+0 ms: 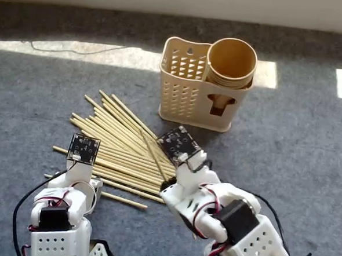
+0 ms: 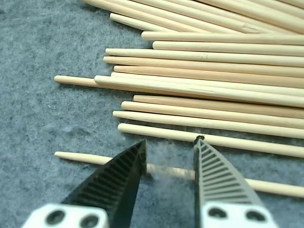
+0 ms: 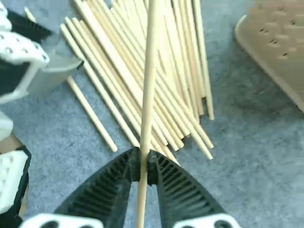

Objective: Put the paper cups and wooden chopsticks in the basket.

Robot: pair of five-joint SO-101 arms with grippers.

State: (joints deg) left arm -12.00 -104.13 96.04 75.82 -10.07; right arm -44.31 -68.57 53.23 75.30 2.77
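A single wooden chopstick [image 3: 149, 71] was pinched between the jaws of the right gripper [image 3: 143, 154], which were pressed tight against it. Most of its length stuck out ahead of the jaws, over the loose pile of chopsticks [image 1: 118, 142] fanned across the grey carpet [image 1: 297, 147]. Just beyond the pile stood the cream plastic basket [image 1: 188, 88], upright, with a stack of paper cups [image 1: 232, 62] already sitting in one side of it. Whether the space beside the cups held anything could not be told.

The step in hand appeared to be carrying this one stick to the basket. Done well, it would likely mean lifting until the far tip was clear of the pile, then tipping the stick toward upright. It would be lined up over the opening beside the cups before letting go. A thin stick with so much free length could swing or slip, and a low tip might drag others along.

The left gripper [image 2: 169, 140] hung low at the near edge of the pile, jaws spread moderately and holding nothing. They sat over a stray chopstick [image 2: 85, 158] lying apart from the rest
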